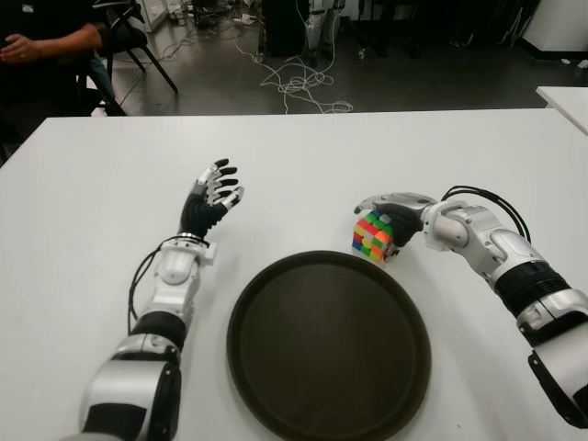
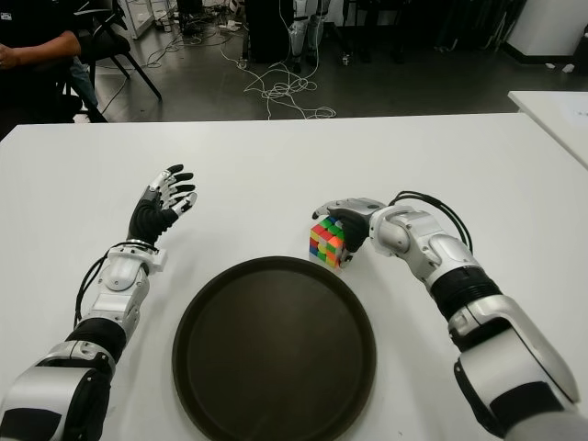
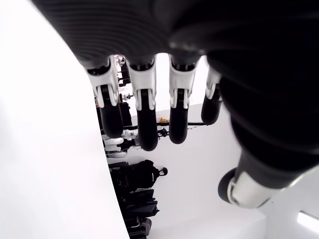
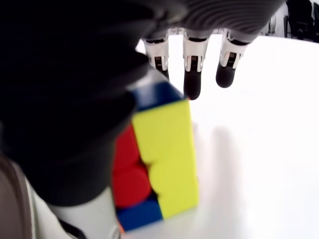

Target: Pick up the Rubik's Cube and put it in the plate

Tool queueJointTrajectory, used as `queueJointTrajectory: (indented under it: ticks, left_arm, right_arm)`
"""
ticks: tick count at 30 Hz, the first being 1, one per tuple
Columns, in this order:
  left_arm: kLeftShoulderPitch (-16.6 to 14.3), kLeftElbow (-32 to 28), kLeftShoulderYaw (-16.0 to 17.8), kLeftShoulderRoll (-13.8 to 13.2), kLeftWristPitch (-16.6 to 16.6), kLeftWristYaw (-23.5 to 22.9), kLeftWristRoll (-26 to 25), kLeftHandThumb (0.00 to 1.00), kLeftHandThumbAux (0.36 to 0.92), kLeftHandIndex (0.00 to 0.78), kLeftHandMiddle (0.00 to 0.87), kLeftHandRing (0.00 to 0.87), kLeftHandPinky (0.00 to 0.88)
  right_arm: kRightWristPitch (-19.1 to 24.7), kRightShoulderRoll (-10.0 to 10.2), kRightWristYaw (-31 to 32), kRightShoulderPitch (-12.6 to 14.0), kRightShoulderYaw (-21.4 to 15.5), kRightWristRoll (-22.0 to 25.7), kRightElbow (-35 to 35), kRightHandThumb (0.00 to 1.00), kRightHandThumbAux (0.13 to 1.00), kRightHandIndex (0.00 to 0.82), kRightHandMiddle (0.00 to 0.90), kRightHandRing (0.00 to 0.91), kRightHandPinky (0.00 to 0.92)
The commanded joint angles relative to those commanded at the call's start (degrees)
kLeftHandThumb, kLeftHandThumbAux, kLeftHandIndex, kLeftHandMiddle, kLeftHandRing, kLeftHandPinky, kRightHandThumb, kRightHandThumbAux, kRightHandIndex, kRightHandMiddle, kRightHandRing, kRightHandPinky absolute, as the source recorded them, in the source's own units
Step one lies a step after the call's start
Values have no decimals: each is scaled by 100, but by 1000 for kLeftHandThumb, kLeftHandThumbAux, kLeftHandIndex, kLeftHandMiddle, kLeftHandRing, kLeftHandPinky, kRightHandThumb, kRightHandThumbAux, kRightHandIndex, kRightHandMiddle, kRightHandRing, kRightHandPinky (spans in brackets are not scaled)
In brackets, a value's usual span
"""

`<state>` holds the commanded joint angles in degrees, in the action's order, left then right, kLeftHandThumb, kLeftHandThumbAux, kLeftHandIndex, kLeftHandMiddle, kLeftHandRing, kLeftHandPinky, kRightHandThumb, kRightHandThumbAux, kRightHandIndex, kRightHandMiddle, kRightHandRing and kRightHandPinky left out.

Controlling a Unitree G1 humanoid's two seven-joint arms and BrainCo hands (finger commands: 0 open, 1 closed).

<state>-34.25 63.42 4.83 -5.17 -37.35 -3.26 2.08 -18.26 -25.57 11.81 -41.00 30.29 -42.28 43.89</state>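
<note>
The Rubik's Cube (image 1: pixel 372 234) is tilted just beyond the far right rim of the round dark plate (image 1: pixel 328 349). My right hand (image 1: pixel 388 220) is open around it: its fingers (image 4: pixel 192 74) reach past the far side and the thumb is by the side nearest the arm. Up close, the cube (image 4: pixel 162 154) shows yellow, red and blue faces. Whether the cube still touches the table I cannot tell. My left hand (image 1: pixel 213 193) shows left of the plate over the white table (image 1: pixel 322 156), fingers (image 3: pixel 147 119) spread and holding nothing.
A seated person (image 1: pixel 37 41) is at the far left behind the table. Loose cables (image 1: pixel 294 83) lie on the floor beyond the far edge. Another white table corner (image 1: pixel 565 96) shows at the right.
</note>
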Motion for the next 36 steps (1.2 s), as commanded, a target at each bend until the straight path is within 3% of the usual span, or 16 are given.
queueJointTrajectory:
  ticks: [2, 7, 18, 28, 36]
  left_arm:
    - [1, 1, 0, -4, -7, 0, 2, 252, 723, 150, 213, 216, 211]
    - [11, -9, 6, 3, -29, 21, 0, 251, 719, 150, 211, 213, 200]
    - [20, -35, 11, 1, 19, 36, 1, 242, 713, 143, 201, 201, 189]
    - [25, -48, 7, 0, 41, 54, 10, 237, 683, 149, 213, 208, 167]
    - [24, -49, 26, 12, 26, 25, -20, 248, 702, 141, 209, 212, 195]
  right_arm:
    - [31, 16, -336, 35, -13, -75, -1, 536, 790, 360, 339, 351, 360]
    - [199, 56, -916, 91, -18, -217, -6, 670, 745, 402, 356, 363, 377]
    - [491, 122, -1406, 153, -48, -257, 2, 697, 734, 413, 418, 424, 414]
    - [498, 101, -1612, 134, 2, -302, 86, 694, 732, 415, 470, 474, 447]
    - [472, 100, -1760, 96, 19, -313, 227, 693, 732, 416, 471, 474, 445]
